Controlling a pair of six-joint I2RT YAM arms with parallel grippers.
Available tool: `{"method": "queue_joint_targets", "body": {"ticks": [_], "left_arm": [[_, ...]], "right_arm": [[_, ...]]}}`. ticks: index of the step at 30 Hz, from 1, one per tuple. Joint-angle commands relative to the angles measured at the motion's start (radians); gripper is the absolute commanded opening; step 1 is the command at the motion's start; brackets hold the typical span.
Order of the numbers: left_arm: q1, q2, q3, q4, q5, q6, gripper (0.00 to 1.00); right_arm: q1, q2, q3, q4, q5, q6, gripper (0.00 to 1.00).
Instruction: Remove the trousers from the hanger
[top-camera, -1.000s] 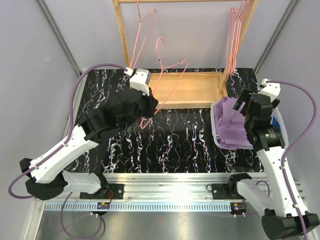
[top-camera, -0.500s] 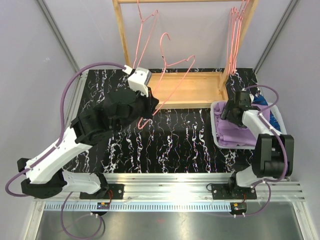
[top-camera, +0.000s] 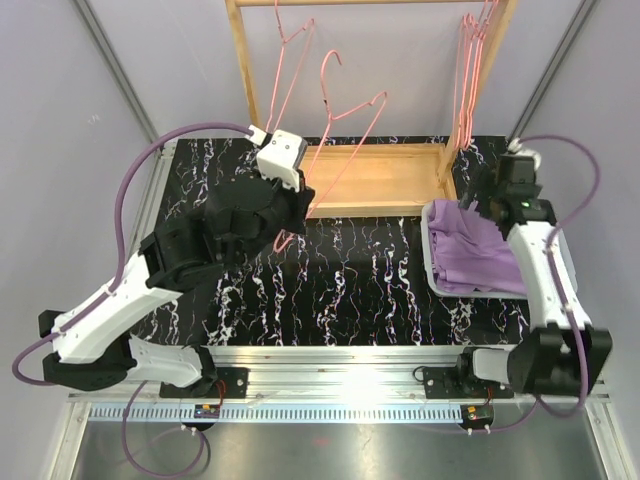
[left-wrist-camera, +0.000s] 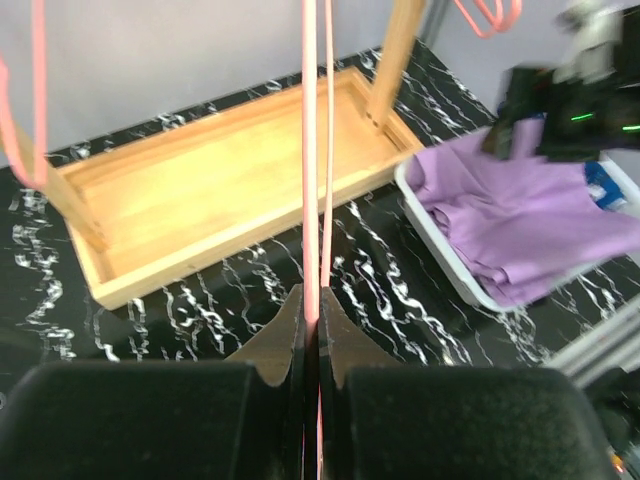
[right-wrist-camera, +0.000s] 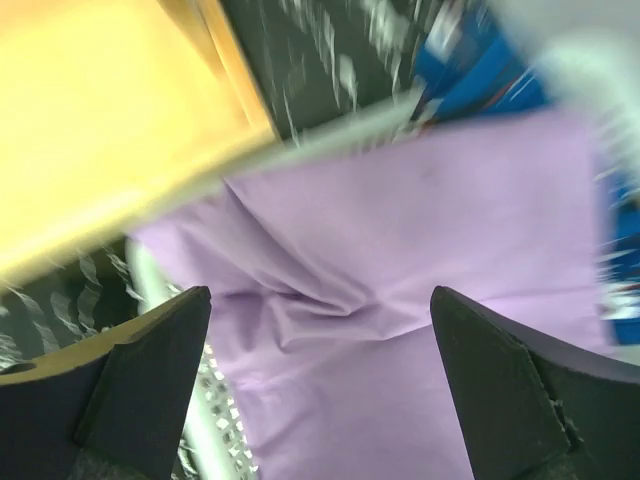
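Observation:
My left gripper (top-camera: 297, 207) (left-wrist-camera: 312, 295) is shut on the lower wire of a bare pink hanger (top-camera: 350, 115) (left-wrist-camera: 309, 150) and holds it up over the table, in front of the wooden rack. The lilac trousers (top-camera: 480, 255) (left-wrist-camera: 520, 215) (right-wrist-camera: 400, 260) lie loose in the white basket (top-camera: 432, 262) at the right. A bit of the dark blue trousers (right-wrist-camera: 480, 80) (left-wrist-camera: 603, 186) shows under them at the basket's far side. My right gripper (top-camera: 492, 200) (right-wrist-camera: 320, 292) hangs open just above the lilac cloth, nothing between its fingers.
A wooden rack stands at the back, with a tray base (top-camera: 370, 175) and uprights. More pink hangers hang at its right post (top-camera: 468, 70) and its left post (top-camera: 285, 60). The table top (top-camera: 350, 280) is black marble pattern.
The lilac trousers, under the right gripper a second ago, still lie in the basket. That gripper opened wider and drew back and down. The left arm raised the hanger slightly.

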Motion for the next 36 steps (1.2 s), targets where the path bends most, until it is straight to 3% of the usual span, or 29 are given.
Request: {"method": "queue_joint_targets", "body": {"ticks": [1,9,15,18,30,36], "left_arm": [[-0.008,0.032,0.072,0.044,-0.118,0.045,0.00],[0.001,0.168,0.205,0.075,-0.201,0.108,0.00],[0.102,0.338,0.455,0.033,-0.092,0.110,0.00],[0.169,0.438,0.596,-0.003,-0.066,0.113,0.00],[0.366,0.588,0.555,0.297,-0.009,0.249,0.00],[0.476,0.662,0.600,0.233,0.072,0.151,0.00]], "right_arm": [[-0.005,-0.169,0.143,-0.121,0.089,-0.040,0.99],[-0.005,-0.456,0.257,-0.250,-0.114,0.003,0.99],[-0.004,-0.687,0.126,-0.066,-0.602,0.133,0.99],[-0.005,-0.769,0.056,0.012,-0.748,0.245,0.99],[-0.005,-0.896,0.070,-0.056,-0.850,0.308,1.00],[0.024,-0.924,0.047,-0.066,-0.873,0.319,1.00]]}}
